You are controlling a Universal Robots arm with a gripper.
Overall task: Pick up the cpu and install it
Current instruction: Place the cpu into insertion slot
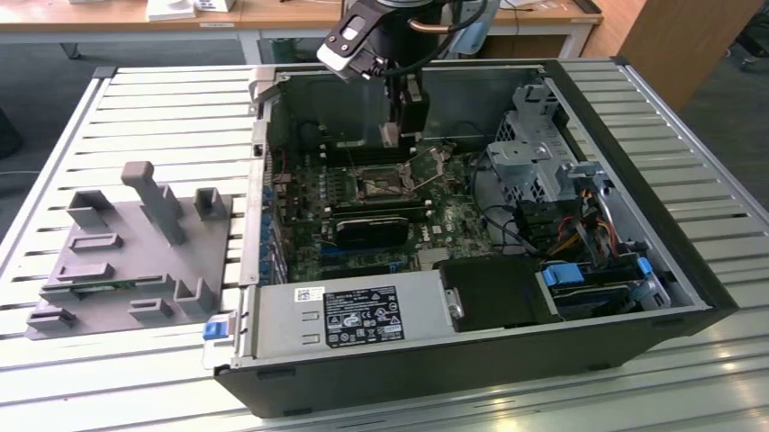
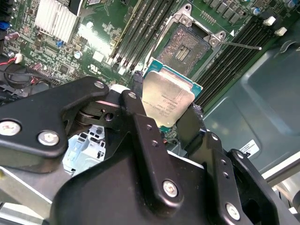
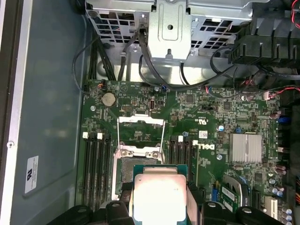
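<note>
In the exterior view, your gripper (image 1: 394,126) hangs inside the open computer case (image 1: 481,360), over the far part of the board. The cpu (image 1: 391,136) is at its tips, above the socket (image 1: 382,184) and not touching it. The grey tray (image 1: 132,243) sits on the slatted table (image 1: 72,135) at the exterior view's left, just beside the case.

In the second wrist view, your two black fingers (image 2: 140,122) pinch the cpu (image 2: 166,101) by opposite edges, with its silvery top facing the camera. The socket (image 2: 185,49) lies beyond it with its metal frame (image 2: 206,28) swung open.

In the first wrist view, you see the cpu (image 3: 159,194) held over one edge of the open socket (image 3: 124,173), between the rows of memory slots (image 3: 96,164).
</note>
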